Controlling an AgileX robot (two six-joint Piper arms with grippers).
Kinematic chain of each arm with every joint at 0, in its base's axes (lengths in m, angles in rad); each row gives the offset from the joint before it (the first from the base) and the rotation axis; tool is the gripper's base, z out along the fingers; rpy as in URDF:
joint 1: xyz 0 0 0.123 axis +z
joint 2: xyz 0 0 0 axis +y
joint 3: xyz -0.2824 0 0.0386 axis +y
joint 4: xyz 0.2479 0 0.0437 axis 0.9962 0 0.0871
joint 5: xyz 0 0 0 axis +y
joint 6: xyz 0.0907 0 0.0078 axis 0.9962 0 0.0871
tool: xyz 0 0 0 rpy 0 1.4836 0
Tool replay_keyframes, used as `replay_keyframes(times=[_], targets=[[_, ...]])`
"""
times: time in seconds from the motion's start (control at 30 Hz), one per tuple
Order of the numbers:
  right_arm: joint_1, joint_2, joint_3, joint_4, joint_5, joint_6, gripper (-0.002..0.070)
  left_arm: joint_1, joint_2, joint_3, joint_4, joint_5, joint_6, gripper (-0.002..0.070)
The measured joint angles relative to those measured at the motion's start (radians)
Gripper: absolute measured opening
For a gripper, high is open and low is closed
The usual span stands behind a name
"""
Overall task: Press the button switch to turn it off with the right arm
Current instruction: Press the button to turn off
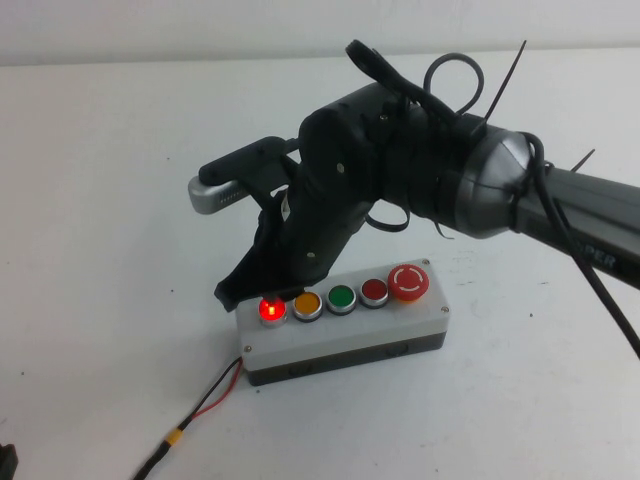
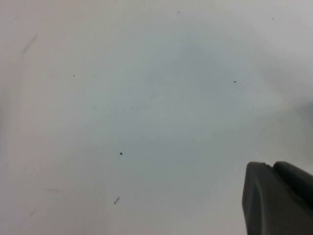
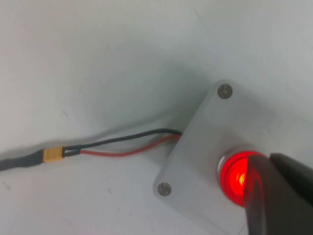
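The button switch (image 1: 271,311) glows bright red at the left end of the grey five-button box (image 1: 345,335). The black right arm reaches across from the right and bends down over the box. Its right gripper (image 1: 240,290) is shut and empty, with the tip just behind and above the glowing button. In the right wrist view the shut right gripper (image 3: 268,159) overlaps the edge of the button switch (image 3: 234,178), and red light shines on one finger. I cannot tell whether they touch. The left gripper (image 2: 268,165) is shut over bare white table.
Along the box to the right of the lit button sit an amber button (image 1: 307,304), a green button (image 1: 341,298), a dark red flat button (image 1: 374,291) and a red mushroom button (image 1: 408,282). Red and black wires (image 1: 210,400) with a yellow connector (image 3: 53,154) trail off the box's left end.
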Motion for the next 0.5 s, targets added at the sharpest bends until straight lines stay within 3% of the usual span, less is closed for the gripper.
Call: replay_keyframes(times=[0.5], targets=[[0.0, 0.018, -0.008, -0.011, -0.035, 0.0, -0.0016, 0.0, 0.0, 0.0, 0.0, 0.0, 0.0, -0.0002]])
